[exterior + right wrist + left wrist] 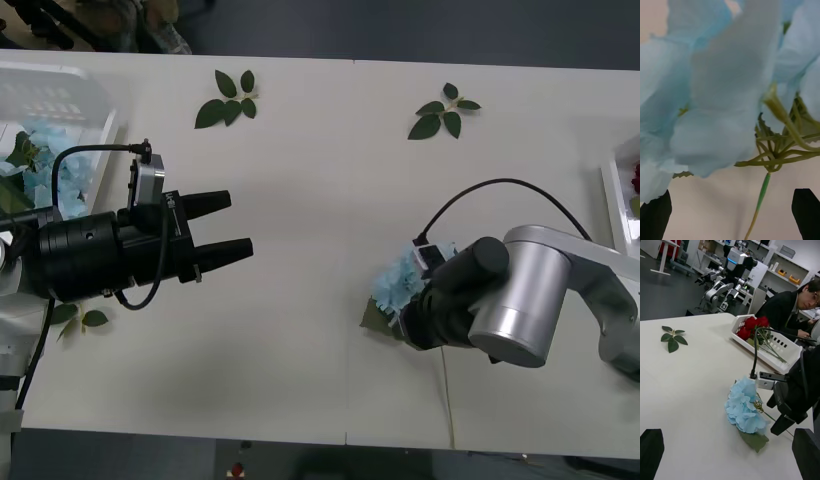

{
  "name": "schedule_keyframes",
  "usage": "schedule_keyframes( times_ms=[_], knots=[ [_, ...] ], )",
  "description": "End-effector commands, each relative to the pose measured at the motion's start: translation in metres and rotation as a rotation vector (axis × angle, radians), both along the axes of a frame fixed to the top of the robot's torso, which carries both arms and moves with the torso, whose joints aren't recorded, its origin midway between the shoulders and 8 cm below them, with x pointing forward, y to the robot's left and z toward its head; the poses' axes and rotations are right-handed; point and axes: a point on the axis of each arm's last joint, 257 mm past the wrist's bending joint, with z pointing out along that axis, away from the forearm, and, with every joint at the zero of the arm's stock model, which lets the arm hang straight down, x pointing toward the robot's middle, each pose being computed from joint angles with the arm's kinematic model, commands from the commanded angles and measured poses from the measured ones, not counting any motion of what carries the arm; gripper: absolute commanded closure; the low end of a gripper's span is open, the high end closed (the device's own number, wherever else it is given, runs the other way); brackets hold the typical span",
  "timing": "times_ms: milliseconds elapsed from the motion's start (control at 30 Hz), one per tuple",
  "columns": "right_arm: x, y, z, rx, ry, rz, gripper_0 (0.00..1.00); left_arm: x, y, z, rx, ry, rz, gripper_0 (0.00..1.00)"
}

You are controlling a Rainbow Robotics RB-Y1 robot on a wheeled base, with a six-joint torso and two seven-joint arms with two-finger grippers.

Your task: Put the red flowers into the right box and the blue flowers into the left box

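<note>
Spanning the frame, the tabletop [320,200] carries a blue flower [400,282] at lower right, the right claw [779,416] spread around its stem without gripping. At centre left, the left claw [228,228] hovers open, empty.

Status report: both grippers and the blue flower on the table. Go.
Right gripper open, down at the blue flower lying mid-table, not closed on it. Left gripper open, hovering empty near the left box. Leaf sprigs far side, clear of path.

Left arm [95,255]: black cylinder, black fingers [222,225], looped cable; right arm [540,290]: silver w/ black wrist, black cable
</note>
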Motion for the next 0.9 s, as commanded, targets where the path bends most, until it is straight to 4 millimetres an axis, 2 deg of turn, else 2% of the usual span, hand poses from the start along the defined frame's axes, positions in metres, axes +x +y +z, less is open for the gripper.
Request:
schedule_keyframes(
  times_ms=[33, 300, 433, 733, 900],
  knots=[
    [0.006, -0.014, 0.001, -0.011, -0.036, -0.008, 0.06, 0.003, 0.007, 0.014, 0.025, -0.069, 0.000, 0.00],
    [0.007, -0.017, -0.004, -0.022, -0.049, -0.004, 0.06, 0.003, 0.007, 0.014, 0.025, -0.069, 0.000, 0.00],
    [0.008, -0.019, -0.013, -0.015, -0.040, -0.008, 0.06, 0.003, 0.007, 0.014, 0.025, -0.069, 0.000, 0.00],
    [0.013, -0.013, -0.028, 0.011, -0.042, 0.002, 0.06, 0.003, 0.007, 0.014, 0.025, -0.069, 0.000, 0.00],
    [0.017, -0.010, -0.031, 0.021, -0.048, 0.012, 0.17, 0.003, 0.007, 0.014, 0.025, -0.069, 0.000, 0.00]
  ],
)
